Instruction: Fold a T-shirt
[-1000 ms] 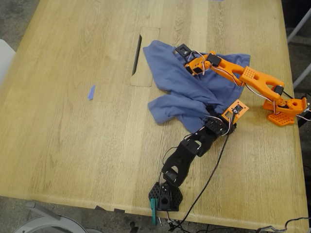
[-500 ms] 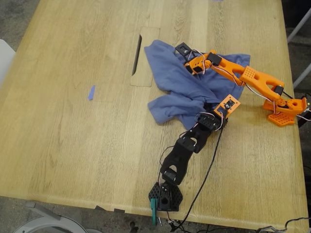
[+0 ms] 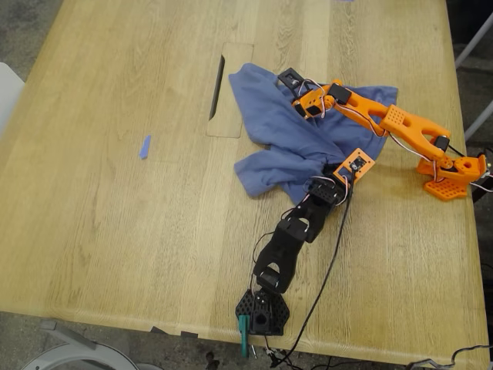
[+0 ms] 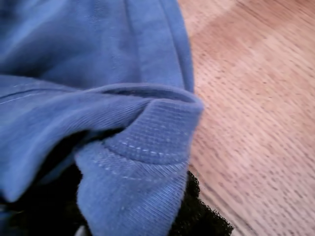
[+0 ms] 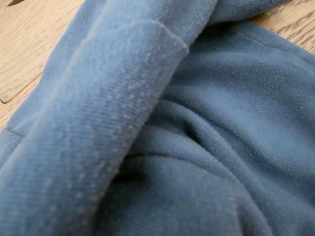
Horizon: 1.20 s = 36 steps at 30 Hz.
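Exterior view: crumpled slate-blue cotton T-shirt [image 3: 296, 142] lies bunched on the light wooden table [image 3: 115, 216], toward its far edge beside a slot cut-out [image 3: 218, 86]. Both grippers are buried in its folds; whether their jaws are spread or pinching, I cannot tell. A small blue tape strip [image 3: 144, 146] lies well apart.
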Motion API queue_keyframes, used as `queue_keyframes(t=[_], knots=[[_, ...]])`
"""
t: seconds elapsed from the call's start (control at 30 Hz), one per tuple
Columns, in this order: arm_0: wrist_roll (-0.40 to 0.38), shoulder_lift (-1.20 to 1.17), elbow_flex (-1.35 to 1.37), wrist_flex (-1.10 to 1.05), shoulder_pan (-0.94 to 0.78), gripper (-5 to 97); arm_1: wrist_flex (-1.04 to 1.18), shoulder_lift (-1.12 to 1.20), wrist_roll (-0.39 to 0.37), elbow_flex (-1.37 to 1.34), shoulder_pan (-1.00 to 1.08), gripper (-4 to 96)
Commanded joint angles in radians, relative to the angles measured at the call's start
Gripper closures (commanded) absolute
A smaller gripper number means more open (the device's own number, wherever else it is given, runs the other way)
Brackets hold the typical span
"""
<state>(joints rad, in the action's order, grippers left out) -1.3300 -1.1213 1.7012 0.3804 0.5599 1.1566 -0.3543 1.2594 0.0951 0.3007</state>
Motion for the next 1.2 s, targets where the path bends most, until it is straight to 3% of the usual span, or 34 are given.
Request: queue_keyframes(t=[0.0,0.13,0.43,1.17], knots=[[-0.031,0.015,-0.002,0.071,0.025,82,-0.008,-0.123,-0.005,0.041,-0.017,91.5],[-0.040,0.029,-0.031,0.109,0.026,92,-0.012,-0.117,-0.005,0.041,-0.035,91.5],[-0.058,-0.005,-0.031,0.106,-0.008,92,-0.006,-0.137,-0.008,0.046,-0.041,91.5],[-0.063,-0.479,-0.170,0.284,-0.195,92,-0.002,-0.313,-0.003,0.048,-0.081,91.5]])
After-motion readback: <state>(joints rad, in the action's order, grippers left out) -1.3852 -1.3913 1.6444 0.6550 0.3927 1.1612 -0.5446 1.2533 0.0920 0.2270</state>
